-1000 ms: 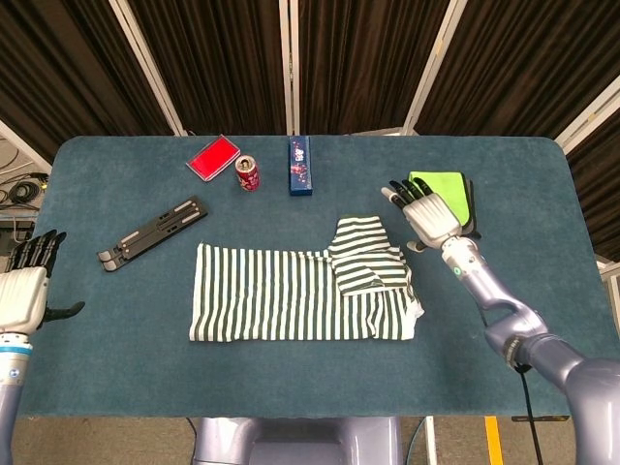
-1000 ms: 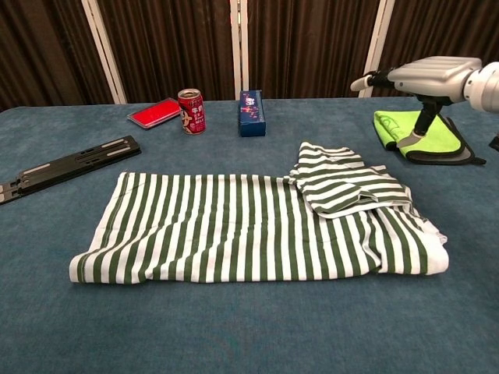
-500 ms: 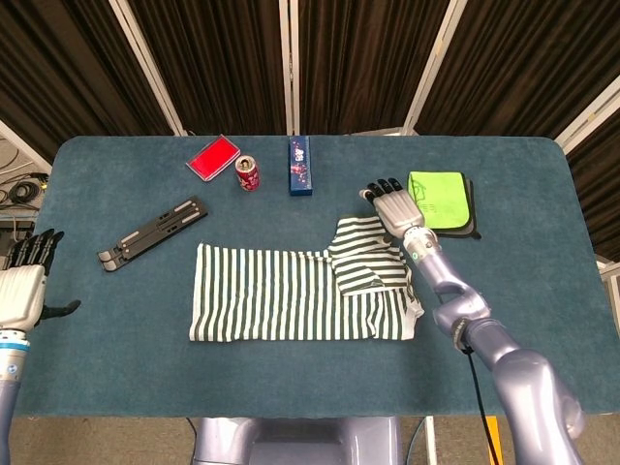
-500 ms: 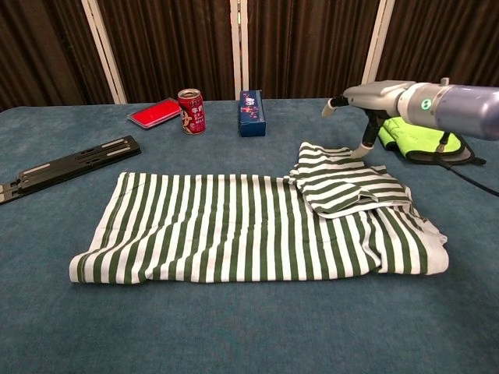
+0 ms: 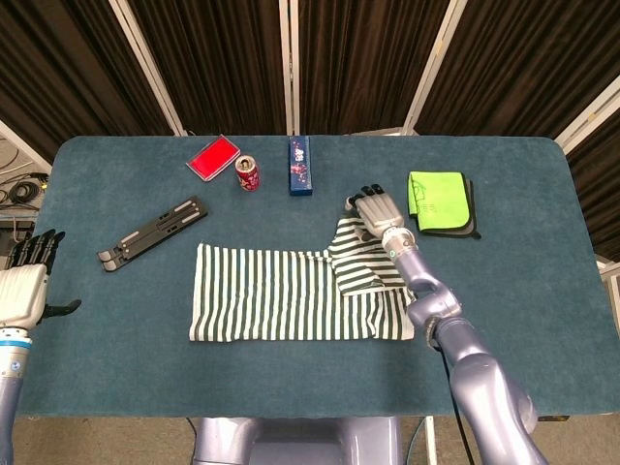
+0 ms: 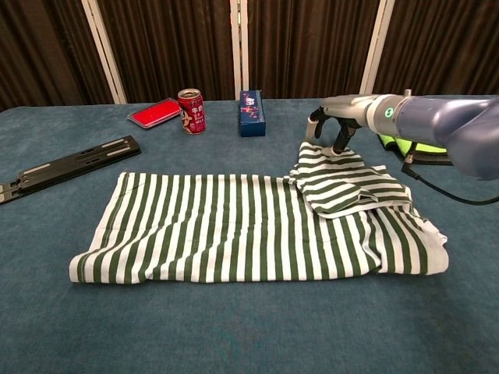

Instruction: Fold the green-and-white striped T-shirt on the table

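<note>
From the head view, the striped T-shirt (image 5: 300, 298) lies mid-table, partly folded, one sleeve laid back over its right end. My right hand (image 5: 374, 210) sits at the sleeve's twelve o'clock edge. My left hand (image 5: 27, 281) hangs off the nine o'clock edge, fingers apart, holding nothing.

From the chest view, my right hand (image 6: 335, 128) curls its fingers down onto the sleeve's far edge; whether it grips cloth, I cannot tell.

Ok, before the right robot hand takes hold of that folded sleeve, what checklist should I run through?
1. Right robot hand at the far edge of the folded sleeve: ok.
2. Cloth actually pinched: cannot tell.
3. T-shirt body lying flat: ok.
4. Left robot hand off the cloth, at the table edge: ok.
5. Can and blue box beyond the shirt: ok.
</note>
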Robot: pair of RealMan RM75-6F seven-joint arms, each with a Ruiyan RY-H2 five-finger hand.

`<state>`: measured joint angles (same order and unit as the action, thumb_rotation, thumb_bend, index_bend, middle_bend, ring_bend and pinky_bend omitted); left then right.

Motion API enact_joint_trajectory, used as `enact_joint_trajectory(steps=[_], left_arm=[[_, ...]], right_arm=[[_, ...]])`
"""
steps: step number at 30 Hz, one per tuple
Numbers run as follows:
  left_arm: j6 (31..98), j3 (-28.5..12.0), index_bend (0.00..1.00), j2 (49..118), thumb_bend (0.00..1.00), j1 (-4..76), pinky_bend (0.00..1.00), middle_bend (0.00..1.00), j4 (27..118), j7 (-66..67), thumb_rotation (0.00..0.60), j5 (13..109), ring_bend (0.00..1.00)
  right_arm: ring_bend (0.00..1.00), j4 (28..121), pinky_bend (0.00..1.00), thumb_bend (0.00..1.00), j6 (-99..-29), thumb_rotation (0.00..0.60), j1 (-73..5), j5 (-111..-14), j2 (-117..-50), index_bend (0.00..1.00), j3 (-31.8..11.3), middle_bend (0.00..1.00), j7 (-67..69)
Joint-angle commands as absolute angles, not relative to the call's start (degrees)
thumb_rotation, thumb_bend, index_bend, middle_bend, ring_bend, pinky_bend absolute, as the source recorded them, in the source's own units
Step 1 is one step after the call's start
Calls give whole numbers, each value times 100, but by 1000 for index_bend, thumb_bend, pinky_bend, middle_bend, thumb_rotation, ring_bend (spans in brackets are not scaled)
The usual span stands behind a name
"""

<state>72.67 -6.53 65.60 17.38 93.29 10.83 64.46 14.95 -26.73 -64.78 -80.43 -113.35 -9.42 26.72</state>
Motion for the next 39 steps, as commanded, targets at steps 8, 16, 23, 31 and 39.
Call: enact_joint_trajectory(steps=[8,16,23,31,39], left_arm=[[7188,-679,0,6617,0,1744,0,0,9264,1108,600,6432,0],[7175,-693,0,6629,0,1736,0,0,9260,1110,600,6442,0],[7169,-711,0,6631,0,1727,0,0,9253,1097,600,6446,0],[7157,-714,0,6626,0,1715,0,0,9275,1100,600,6491,0],[7148,-720,0,6615,0,1706,0,0,9299,1081,600,6529,0]], right_arm=[[126,1192,99,328,-2563,600,-6515,-8202,-11548,372,-772,287,2911],[136,1143,99,336,-2612,600,-6491,-8256,-11565,454,-719,379,3043],[166,1128,109,330,-2935,600,-6412,-8333,-11608,538,-660,465,3188],[172,1035,119,323,-3205,600,-6360,-8469,-11668,591,-536,505,3290],[198,1038,127,294,-3597,600,-6279,-8608,-11628,679,-411,580,3247]])
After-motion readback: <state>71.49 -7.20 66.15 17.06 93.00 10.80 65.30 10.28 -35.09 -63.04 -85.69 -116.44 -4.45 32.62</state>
